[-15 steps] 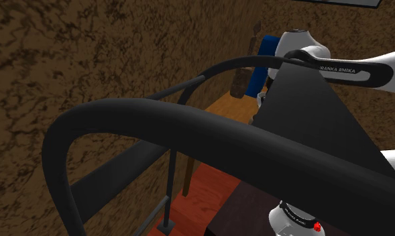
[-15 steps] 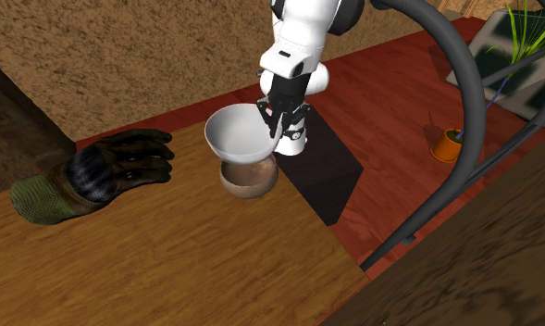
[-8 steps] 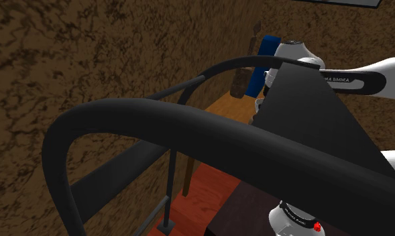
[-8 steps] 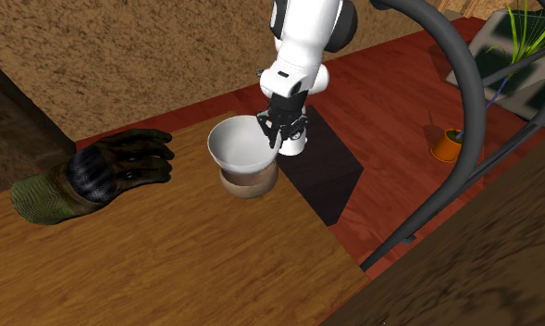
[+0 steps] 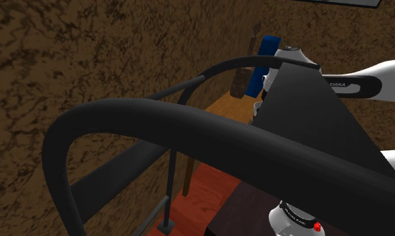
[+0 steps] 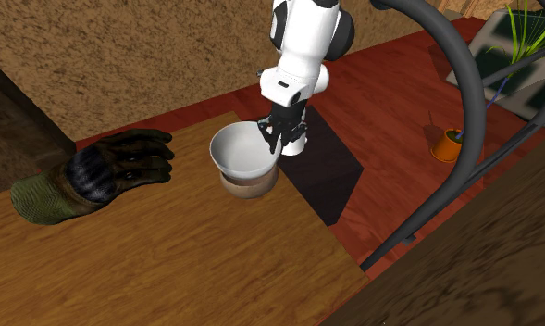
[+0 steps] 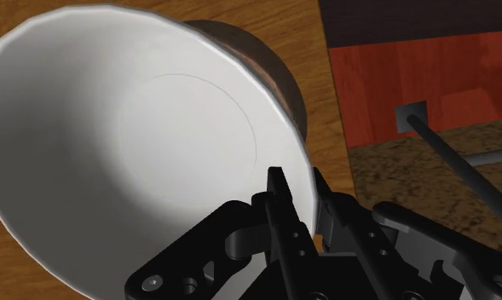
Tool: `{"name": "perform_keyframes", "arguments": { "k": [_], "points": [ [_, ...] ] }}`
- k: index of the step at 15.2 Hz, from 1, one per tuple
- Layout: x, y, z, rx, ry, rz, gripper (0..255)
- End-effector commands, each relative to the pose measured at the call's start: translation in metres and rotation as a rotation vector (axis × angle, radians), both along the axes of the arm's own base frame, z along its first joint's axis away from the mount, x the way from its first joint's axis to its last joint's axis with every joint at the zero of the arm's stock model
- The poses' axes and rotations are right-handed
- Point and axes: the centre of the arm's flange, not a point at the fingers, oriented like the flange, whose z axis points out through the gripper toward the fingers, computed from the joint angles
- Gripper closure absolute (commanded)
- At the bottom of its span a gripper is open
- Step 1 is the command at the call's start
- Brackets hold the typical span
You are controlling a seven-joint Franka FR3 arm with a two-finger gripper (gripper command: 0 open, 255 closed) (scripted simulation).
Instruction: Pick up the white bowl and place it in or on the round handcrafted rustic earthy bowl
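White bowl (image 6: 242, 153) is seen near the wooden desk's (image 6: 168, 269) edge by the dark stand (image 6: 333, 167), with a big green glove (image 6: 90, 176) close by. It is sat in the smaller brown bowl (image 6: 249, 188). Its rim is pinched by the black gripper (image 6: 278, 141).

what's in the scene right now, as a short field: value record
tool: shut on the white bowl rim, one finger inside, one outside
white bowl: on top of the brown bowl, apparently seated in its mouth
brown bowl: on the table, near its edge
glove: dark, lying on the table, apart from both bowls
task state: bowl looks placed, not yet released
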Motion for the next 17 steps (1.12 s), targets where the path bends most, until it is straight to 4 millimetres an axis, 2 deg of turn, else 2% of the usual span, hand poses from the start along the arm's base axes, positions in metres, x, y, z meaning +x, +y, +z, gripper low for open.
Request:
{"name": "perform_keyframes", "arguments": {
  "k": [1,2,3,8,12,17],
  "points": [
    [0.000,0.000,0.000,0.000,-0.001,0.000,255],
    [0.000,0.000,0.000,0.000,-0.001,0.000,255],
    [0.000,0.000,0.000,0.000,-0.001,0.000,0],
    [0.000,0.000,0.000,0.000,-0.001,0.000,0],
    [-0.002,0.012,0.049,0.000,-0.001,0.000,0],
    [-0.002,0.012,0.049,0.000,-0.001,0.000,0]
  ]
}}
